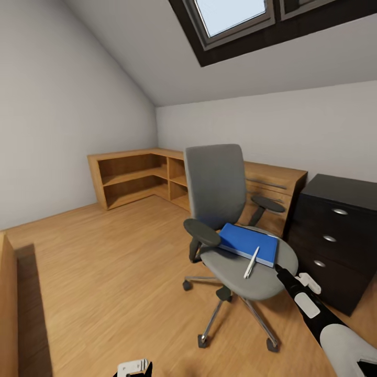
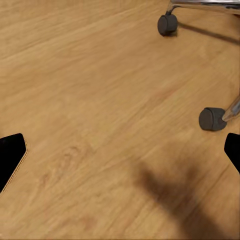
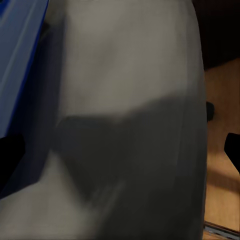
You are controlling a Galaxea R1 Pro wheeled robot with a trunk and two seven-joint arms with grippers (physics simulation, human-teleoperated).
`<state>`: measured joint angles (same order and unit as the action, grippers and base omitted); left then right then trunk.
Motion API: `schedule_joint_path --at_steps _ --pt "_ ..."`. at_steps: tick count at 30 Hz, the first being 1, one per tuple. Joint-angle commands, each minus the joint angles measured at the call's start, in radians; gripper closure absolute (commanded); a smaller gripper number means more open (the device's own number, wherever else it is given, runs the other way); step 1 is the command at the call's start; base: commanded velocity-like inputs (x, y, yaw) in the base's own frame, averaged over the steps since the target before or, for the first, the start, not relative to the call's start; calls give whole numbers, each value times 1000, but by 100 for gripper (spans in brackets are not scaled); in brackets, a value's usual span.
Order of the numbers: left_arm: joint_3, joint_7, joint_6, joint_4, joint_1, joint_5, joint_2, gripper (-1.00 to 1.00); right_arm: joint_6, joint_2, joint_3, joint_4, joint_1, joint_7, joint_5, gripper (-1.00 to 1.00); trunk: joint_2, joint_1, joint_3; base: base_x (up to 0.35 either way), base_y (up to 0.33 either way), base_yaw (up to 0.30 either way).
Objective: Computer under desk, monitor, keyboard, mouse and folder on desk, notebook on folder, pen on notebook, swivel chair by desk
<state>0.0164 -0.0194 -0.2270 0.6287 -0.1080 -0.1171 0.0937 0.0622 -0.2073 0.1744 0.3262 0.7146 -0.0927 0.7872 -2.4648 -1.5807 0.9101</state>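
The grey swivel chair [image 1: 217, 193] stands mid-room with the bright blue folder [image 1: 248, 242] flat on its seat. The light pen [image 1: 251, 262] lies across the folder's near edge and onto the seat. The notebook, monitor, keyboard, mouse and computer are out of view. At the right stands the desk's black drawer unit [image 1: 335, 235]. My right gripper [image 1: 280, 269] is open at the seat's right edge, beside the folder; in the right wrist view the gripper [image 3: 120, 155] spans grey seat [image 3: 130, 100], with the folder [image 3: 20, 50] to one side. My left gripper [image 2: 120, 155] hangs open over bare floor.
A low wooden shelf unit [image 1: 136, 178] runs along the far walls, and a wooden dresser [image 1: 275, 180] stands behind the chair. A wooden bed edge [image 1: 8, 303] is at the far left. The chair's castors [image 2: 212, 119] rest near my left gripper. Plank floor stretches left of the chair.
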Motion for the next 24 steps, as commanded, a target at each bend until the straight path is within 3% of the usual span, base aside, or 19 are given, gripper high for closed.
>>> schedule_joint_path --at_steps 1,13,24 --pt "2 -2 -3 -1 -1 -10 0 -100 4 68 -14 -3 0 -10 17 -100 0 0 1 140 0 165" --pt "2 -2 -2 -1 -1 -10 -2 -100 4 68 -15 -3 0 -11 17 -100 0 0 1 136 0 66" --pt "2 -1 -2 -2 -1 -10 -2 -100 5 80 -16 1 0 -11 14 -100 0 0 1 130 0 146"
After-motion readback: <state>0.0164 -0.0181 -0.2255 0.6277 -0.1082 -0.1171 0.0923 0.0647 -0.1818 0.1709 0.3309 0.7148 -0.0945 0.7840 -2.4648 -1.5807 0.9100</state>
